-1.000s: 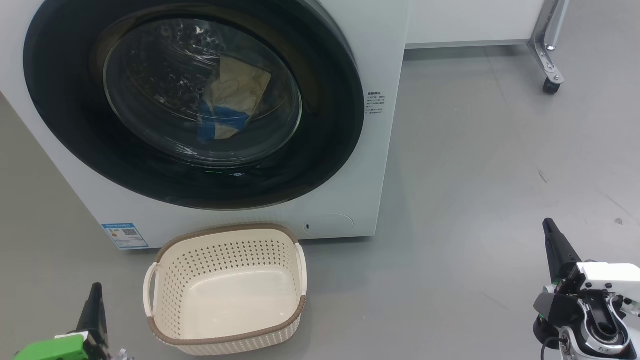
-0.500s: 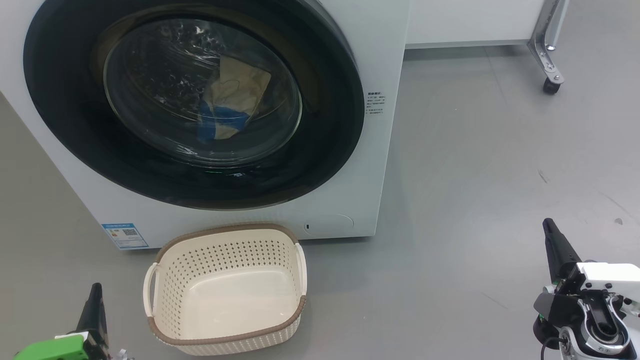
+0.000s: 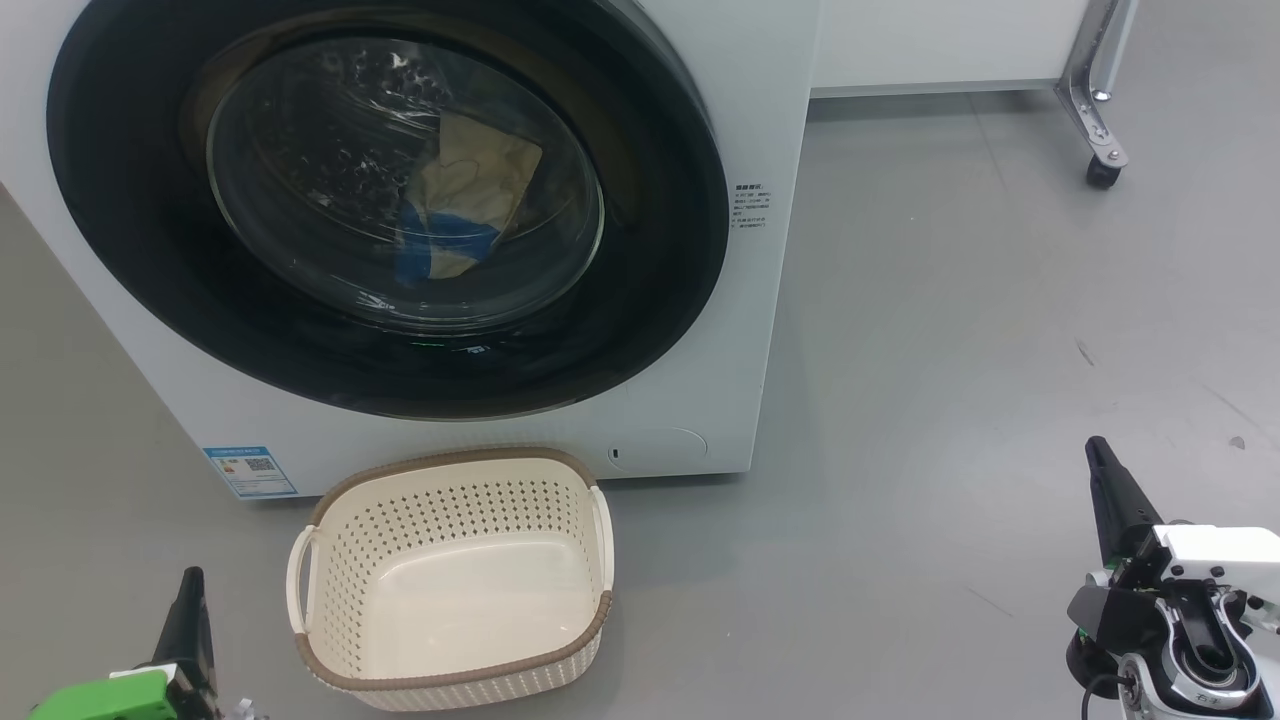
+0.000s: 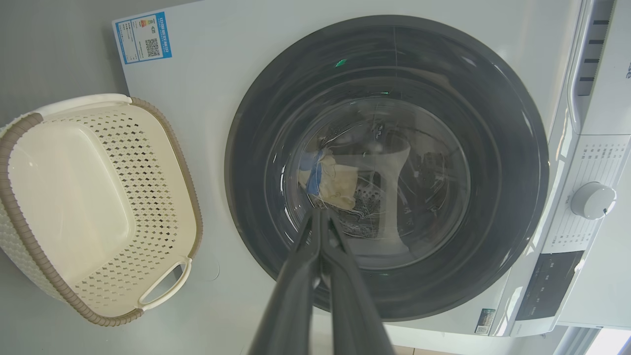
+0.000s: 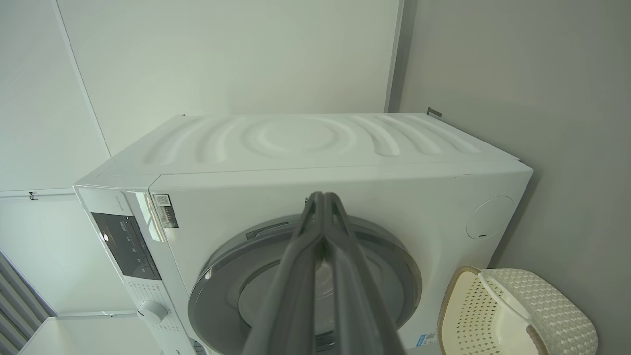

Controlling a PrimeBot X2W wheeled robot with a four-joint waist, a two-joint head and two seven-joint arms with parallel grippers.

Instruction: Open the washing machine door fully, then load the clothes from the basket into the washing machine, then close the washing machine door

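The white washing machine (image 3: 770,120) (image 4: 207,88) (image 5: 305,143) stands with its round black-rimmed door (image 3: 150,250) (image 4: 493,98) (image 5: 217,276) shut flat against the front. Behind the glass lie pale yellow clothes (image 3: 475,185) (image 4: 337,185) with blue bands. On the floor before the machine stands the cream basket (image 3: 450,580) (image 4: 74,197) (image 5: 512,315), with nothing in it. My left gripper (image 3: 190,585) (image 4: 320,214) is shut and holds nothing, low at the left. Low at the right, away from the machine, my right gripper (image 3: 1097,450) (image 5: 323,197) is shut on nothing.
Grey floor (image 3: 980,330) spreads to the right of the machine. A white cabinet (image 3: 940,45) on a metal leg with a castor (image 3: 1102,172) stands at the back right. The machine's control dial (image 4: 593,199) and dark panel (image 5: 125,244) sit along its top edge.
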